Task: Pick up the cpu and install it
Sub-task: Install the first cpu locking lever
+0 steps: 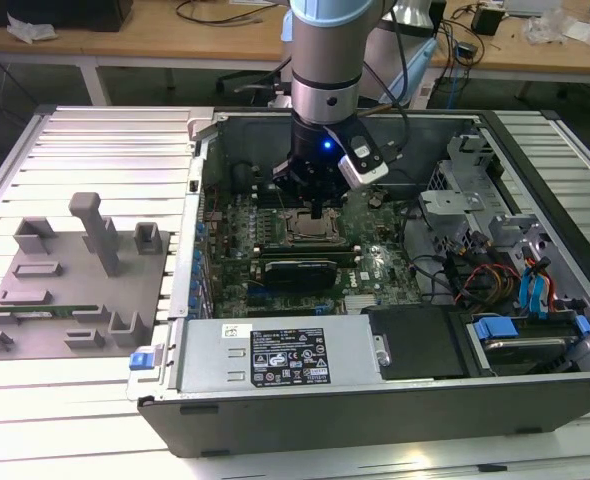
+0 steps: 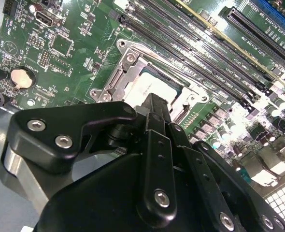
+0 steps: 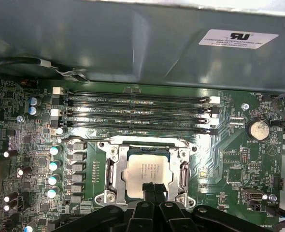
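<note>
The fingers (image 3: pixel 154 193), pressed together, are held just over the cpu (image 3: pixel 145 171), which lies in the socket (image 3: pixel 114 169). Seating is judged in hand; flat, square alignment is required.

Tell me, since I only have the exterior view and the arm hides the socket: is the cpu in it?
Observer: Yes. In the first wrist view the cpu lies flat inside the socket, silvery top up.
Operator: Where is the gripper relative to it?
Observer: In both wrist views the gripper hangs at one edge of the cpu, not over its middle.
Operator: Is anything covering it?
Observer: No. The first wrist view shows its top bare, with the socket's metal frame along its sides.
</note>
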You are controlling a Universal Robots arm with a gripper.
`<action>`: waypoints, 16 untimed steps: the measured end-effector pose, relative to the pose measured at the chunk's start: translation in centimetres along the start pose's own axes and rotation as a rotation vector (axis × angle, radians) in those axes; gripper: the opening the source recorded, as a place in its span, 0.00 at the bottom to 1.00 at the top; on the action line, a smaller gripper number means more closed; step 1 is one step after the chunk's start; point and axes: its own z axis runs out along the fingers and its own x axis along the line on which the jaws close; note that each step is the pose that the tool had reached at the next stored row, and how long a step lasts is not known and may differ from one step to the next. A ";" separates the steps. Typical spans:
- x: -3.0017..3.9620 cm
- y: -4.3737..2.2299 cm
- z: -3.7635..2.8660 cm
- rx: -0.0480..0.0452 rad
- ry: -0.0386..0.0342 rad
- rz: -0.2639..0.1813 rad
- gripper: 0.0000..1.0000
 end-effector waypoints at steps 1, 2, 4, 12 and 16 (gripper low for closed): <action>0.00 0.00 0.00 0.0000 0.0000 0.000 0.11; 0.00 0.00 0.00 0.0000 0.0000 0.000 0.11; 0.01 0.00 0.00 0.0000 0.0000 0.000 0.11; 2.15 0.10 -0.10 0.0000 -0.0001 0.001 0.11; 3.37 0.16 -0.15 0.0000 -0.0001 0.001 0.11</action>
